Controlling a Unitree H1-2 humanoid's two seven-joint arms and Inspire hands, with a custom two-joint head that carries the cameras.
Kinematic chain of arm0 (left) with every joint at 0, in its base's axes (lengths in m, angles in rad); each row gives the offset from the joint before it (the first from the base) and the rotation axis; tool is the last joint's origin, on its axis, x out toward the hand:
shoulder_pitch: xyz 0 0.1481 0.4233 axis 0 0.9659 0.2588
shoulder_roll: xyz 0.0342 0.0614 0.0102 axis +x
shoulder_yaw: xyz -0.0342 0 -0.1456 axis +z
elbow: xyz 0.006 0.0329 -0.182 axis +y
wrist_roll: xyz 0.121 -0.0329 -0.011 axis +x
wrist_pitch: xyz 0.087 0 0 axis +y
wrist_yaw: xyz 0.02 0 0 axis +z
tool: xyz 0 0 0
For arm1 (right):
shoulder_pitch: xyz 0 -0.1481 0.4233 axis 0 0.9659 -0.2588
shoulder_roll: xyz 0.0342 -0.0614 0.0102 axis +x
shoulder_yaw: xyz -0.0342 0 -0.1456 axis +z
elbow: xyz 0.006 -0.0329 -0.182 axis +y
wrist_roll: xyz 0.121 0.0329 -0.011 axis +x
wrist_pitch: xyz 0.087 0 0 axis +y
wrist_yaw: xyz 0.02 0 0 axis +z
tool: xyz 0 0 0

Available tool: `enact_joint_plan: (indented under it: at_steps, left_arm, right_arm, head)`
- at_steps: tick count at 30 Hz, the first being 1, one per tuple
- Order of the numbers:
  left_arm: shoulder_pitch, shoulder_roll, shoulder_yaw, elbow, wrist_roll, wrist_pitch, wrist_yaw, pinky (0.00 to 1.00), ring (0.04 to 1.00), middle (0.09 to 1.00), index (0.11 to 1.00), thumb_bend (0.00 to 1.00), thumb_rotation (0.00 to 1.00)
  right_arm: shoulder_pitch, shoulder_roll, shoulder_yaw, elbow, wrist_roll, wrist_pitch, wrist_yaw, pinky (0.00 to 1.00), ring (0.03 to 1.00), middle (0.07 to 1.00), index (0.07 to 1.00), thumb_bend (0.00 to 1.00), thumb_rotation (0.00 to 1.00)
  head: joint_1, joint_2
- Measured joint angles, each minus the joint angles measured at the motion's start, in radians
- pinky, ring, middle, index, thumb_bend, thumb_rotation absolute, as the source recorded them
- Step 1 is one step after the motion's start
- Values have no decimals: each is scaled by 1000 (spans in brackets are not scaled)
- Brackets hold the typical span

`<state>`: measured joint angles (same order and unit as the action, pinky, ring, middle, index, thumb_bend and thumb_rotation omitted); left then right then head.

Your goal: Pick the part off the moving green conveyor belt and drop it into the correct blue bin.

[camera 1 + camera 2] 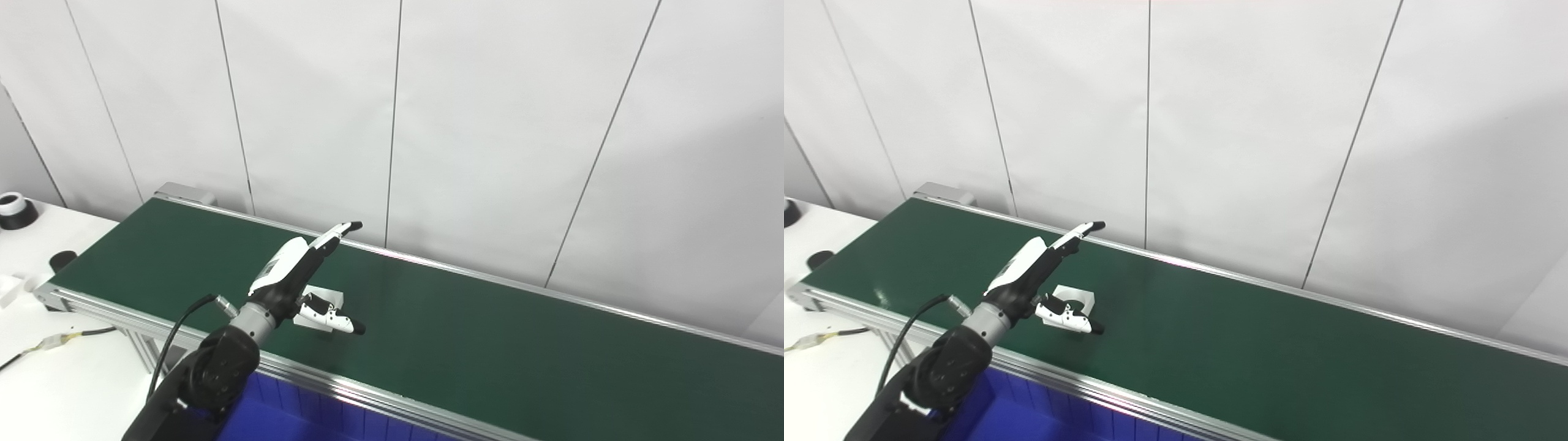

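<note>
A small white part lies on the green conveyor belt, also seen in the right eye view. My left hand hovers just above and in front of the part, open, with fingers stretched up toward the wall and the thumb spread low over the belt. The hand partly hides the part. It holds nothing. A blue bin sits below the belt's near rail. My right hand is not in view.
The belt's aluminium rail runs along the near edge. A white table at the left holds a black-and-white roll, a black object and a cable. A white panelled wall stands behind the belt.
</note>
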<state>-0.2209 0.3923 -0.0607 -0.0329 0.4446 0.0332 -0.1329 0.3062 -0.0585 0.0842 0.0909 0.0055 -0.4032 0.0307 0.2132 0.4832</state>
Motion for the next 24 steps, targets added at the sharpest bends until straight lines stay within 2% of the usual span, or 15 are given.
enact_joint_plan:
  at_steps: [4, 15, 17, 23, 24]
  left_arm:
    - [-20, 16, -27, 43, 57, 18, -11, 950, 976, 961, 925, 902, 55]
    - [-120, 32, -143, 193, 196, 13, -14, 983, 983, 970, 931, 927, 62]
    - [-135, 33, -156, 206, 204, 13, -21, 993, 990, 978, 938, 918, 50]
    - [-168, 33, -192, 271, 246, 14, -24, 995, 989, 974, 937, 890, 45]
    - [-170, 33, -196, 280, 253, 14, -24, 999, 993, 974, 932, 868, 19]
  right_arm:
    - [1, 0, 0, 0, -1, 0, 0, 872, 849, 862, 933, 632, 1000]
    - [1, 1, 0, -1, 0, -1, 10, 877, 849, 863, 929, 631, 1000]
    - [1, 2, -1, -2, 0, -1, 9, 872, 846, 862, 933, 604, 1000]
    - [4, 8, 0, -20, 0, -1, 9, 873, 852, 868, 938, 610, 1000]
    - [4, 9, 0, -22, 0, -1, 9, 873, 852, 867, 937, 617, 1000]
  head:
    - [0, 0]
    - [12, 0]
    - [9, -2]
    - [8, 3]
    - [8, 3]
